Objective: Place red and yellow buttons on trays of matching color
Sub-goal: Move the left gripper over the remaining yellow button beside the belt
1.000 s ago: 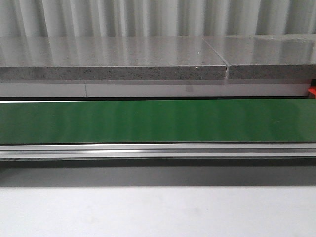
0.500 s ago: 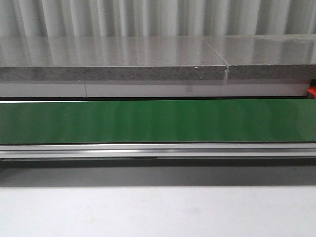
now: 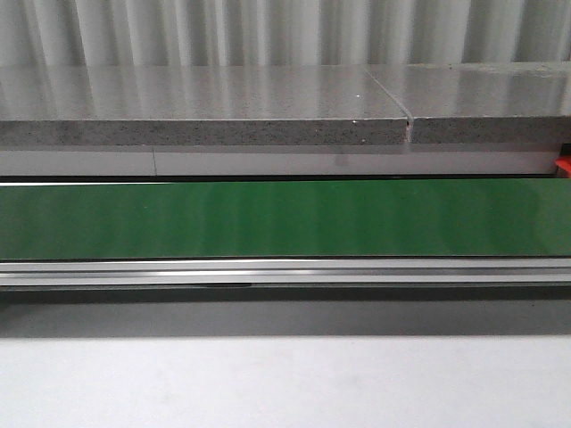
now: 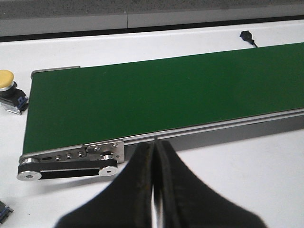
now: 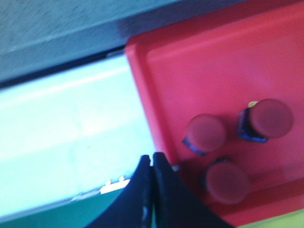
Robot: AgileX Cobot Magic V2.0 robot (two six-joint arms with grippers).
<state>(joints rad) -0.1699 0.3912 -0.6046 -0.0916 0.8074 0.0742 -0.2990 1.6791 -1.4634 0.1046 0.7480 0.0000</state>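
Observation:
In the right wrist view a red tray (image 5: 204, 61) holds three red buttons (image 5: 205, 131), (image 5: 270, 118), (image 5: 227, 181). My right gripper (image 5: 152, 157) is shut and empty, its tips over the tray's near edge beside the buttons. A strip of yellow, maybe the yellow tray (image 5: 285, 219), shows at the corner. In the left wrist view one yellow button (image 4: 7, 80) on a dark base stands on the white table past the end of the green conveyor belt (image 4: 156, 95). My left gripper (image 4: 154, 145) is shut and empty, just in front of the belt's metal rail. Neither gripper shows in the front view.
The green belt (image 3: 285, 218) crosses the front view, with a grey stone ledge (image 3: 205, 107) behind it and a red sliver (image 3: 563, 166) at the far right. A black cable plug (image 4: 247, 36) lies beyond the belt. A small blue part (image 4: 4, 211) sits at the table's edge.

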